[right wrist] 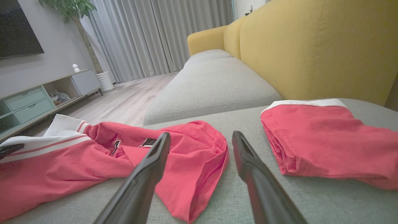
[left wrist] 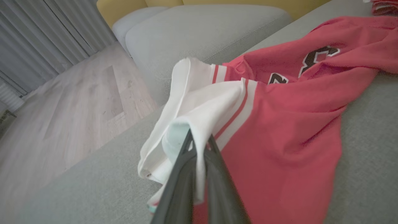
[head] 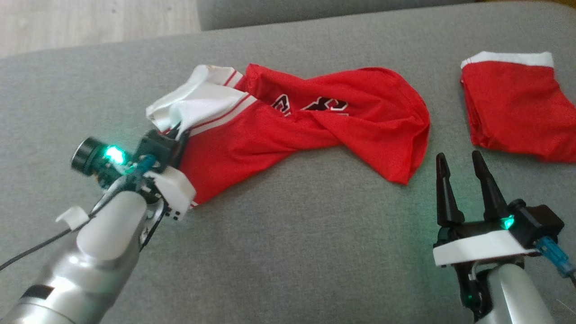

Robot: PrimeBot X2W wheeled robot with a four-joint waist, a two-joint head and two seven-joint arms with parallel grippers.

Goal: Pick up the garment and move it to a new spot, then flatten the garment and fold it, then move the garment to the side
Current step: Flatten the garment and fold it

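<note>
Grey sofa seat cushion (head: 288, 234) carries everything, with pale wood floor (head: 90, 22) past its far edge and a yellow backrest (right wrist: 311, 46) rising behind. On the cushion lies a folded red piece (head: 517, 108) with a white band along its far side, flat and neat. Left of the folded red piece, and apart from it, the garment (head: 315, 130) sprawls crumpled and twisted. It is red cloth with dark lettering half buried in a fold, and its white, red-striped end lies farthest from the folded piece. The left gripper (left wrist: 199, 141) is clenched on that white end, with cloth bunched between and over its dark fingers (left wrist: 180, 174). The right gripper (head: 458, 155) is released, its fingers spread with nothing between them. It sits just in front of the folded piece's near left corner, over bare cushion beside the garment's red end
</note>
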